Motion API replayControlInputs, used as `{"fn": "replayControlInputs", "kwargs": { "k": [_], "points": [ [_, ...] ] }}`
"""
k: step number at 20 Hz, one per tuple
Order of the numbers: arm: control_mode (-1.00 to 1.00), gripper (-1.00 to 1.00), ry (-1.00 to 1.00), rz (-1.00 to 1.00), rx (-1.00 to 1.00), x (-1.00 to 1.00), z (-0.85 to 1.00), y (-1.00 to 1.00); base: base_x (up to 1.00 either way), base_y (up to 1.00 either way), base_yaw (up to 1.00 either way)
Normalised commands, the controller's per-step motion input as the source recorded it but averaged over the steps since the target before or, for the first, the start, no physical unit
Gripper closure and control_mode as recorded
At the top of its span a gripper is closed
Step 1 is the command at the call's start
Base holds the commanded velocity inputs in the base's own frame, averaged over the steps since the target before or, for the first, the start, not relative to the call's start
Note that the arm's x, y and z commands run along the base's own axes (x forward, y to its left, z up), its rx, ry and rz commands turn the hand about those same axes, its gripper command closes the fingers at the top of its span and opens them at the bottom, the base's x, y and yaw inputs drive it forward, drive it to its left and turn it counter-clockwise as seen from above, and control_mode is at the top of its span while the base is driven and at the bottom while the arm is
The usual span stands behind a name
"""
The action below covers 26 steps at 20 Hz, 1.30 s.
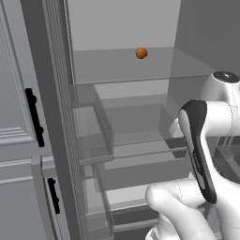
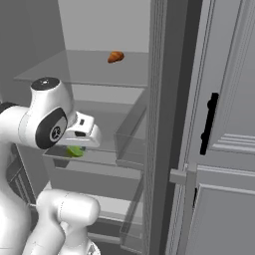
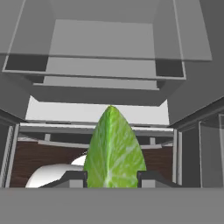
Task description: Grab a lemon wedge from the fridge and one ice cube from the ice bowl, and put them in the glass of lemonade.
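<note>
Inside the open fridge (image 1: 126,98), seen from the left base camera, a small golden-brown croissant (image 1: 141,53) sits well back on the upper glass shelf (image 1: 112,65), near its rear edge. The white robot arm (image 1: 206,140) reaches in from the lower right over the lower shelves. A panelled cabinet (image 1: 14,117) with black handles stands to the left of the fridge.

From the right base camera, the arm's hand hangs just above a lower glass shelf (image 2: 99,158), and a small green-yellow lemon wedge (image 2: 75,151) shows right under it, close to that shelf's front edge. The croissant lies on the shelf above, well apart from the wedge.

Through the hand camera, the gripper (image 3: 112,177) pinches the lemon wedge (image 3: 114,151) between its two dark fingertips (image 3: 74,176), one pressed against each side of its wide base. The wedge's long axis runs along the gripper, its pointed end aimed away from the hand. Beyond the point lie the fridge's lower shelves and drawers.
</note>
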Motion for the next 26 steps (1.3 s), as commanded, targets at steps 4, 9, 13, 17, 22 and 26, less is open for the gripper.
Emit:
{"fn": "replayControlInputs", "kwargs": {
  "k": [4, 9, 13, 17, 22, 26],
  "points": [
    [1.00, 1.00, 0.00, 0.00, 0.00, 0.00, 0.00, 0.00, -1.00, 0.00, -0.01],
    [1.00, 1.00, 0.00, 0.00, 0.00, 0.00, 0.00, 0.00, -1.00, 0.00, -0.09],
    [1.00, 1.00, 0.00, 0.00, 0.00, 0.00, 0.00, 0.00, -1.00, -0.07, -0.25],
    [1.00, 1.00, 0.00, 0.00, 0.00, 0.00, 0.00, 0.00, -0.94, -0.26, -0.44],
    [1.00, 1.00, 0.00, 0.00, 0.00, 0.00, 0.00, 0.00, -0.13, -0.46, -0.69],
    [1.00, 1.00, 0.00, 0.00, 0.00, 0.00, 0.00, 0.00, 0.17, -0.79, -0.68]
  ]
}}
